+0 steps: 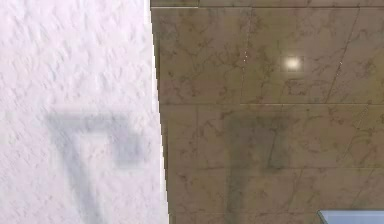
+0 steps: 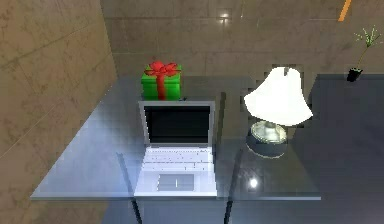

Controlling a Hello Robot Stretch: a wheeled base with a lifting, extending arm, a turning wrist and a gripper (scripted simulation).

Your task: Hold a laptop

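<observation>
1 laptop (image 2: 178, 150) is sitting open at the middle of 1 glossy glass table (image 2: 85, 150), its dark screen standing upright and its silvery keyboard deck lying flat toward the near edge; the claw's state cannot be told. 1 green boxy gift (image 2: 161, 84) with a red bow is resting behind it at the far edge. To the right, 1 lamp (image 2: 277, 97) with a cream flared shade and a round shiny base is standing, and 1 small potted plant (image 2: 357, 58) is sitting far right.
</observation>
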